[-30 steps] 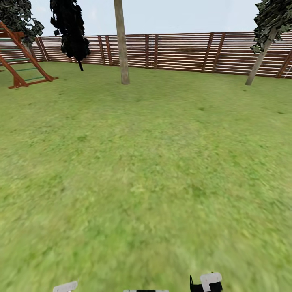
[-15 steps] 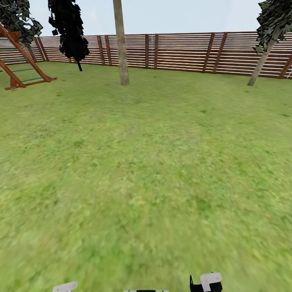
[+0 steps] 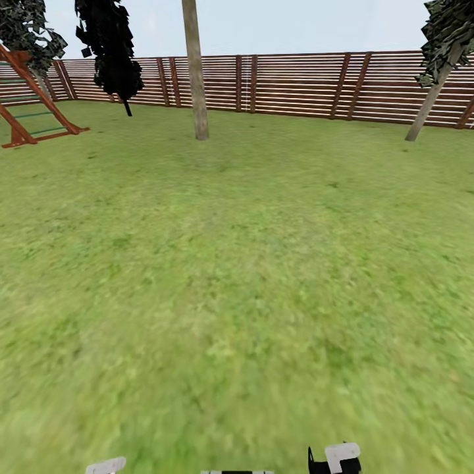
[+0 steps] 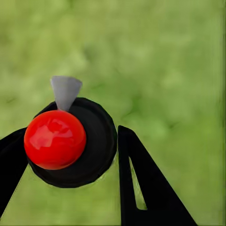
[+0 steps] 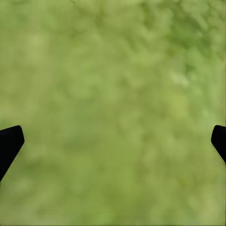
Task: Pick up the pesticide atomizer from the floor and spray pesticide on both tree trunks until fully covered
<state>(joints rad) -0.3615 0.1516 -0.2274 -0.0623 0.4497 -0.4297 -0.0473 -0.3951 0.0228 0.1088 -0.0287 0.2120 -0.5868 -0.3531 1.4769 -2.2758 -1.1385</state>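
Head view: wide green lawn running up to a brown slatted fence along the back. One thick bare grey-brown tree trunk stands on the grass just in front of the fence, upright, top cut off by the frame. Left of that trunk, near the fence, a small tree with very dark foliage. Further left of the trunk, a red-brown wooden climbing frame with green rungs, partly cut off, with another leafy tree behind it. Well right of the trunk, a thin leaning tree with dark mottled leaves, also near the fence. Pale sky above the fence. Small white and black robot parts show at the near edge of the lawn, far from the trunk.

Left wrist view: the left gripper is clamped around the atomizer, a round black body with a glossy red ball top and a grey cone nozzle. One black finger sits against the body on one side, the other finger is tight on the opposite side. Blurred grass behind it. So the atomizer is in the left gripper, well away from the trunk.

Right wrist view: the right gripper has its fingertips spread wide at both picture edges, nothing between them, blurry grass below.

No white specks visible on the trunk at this range.
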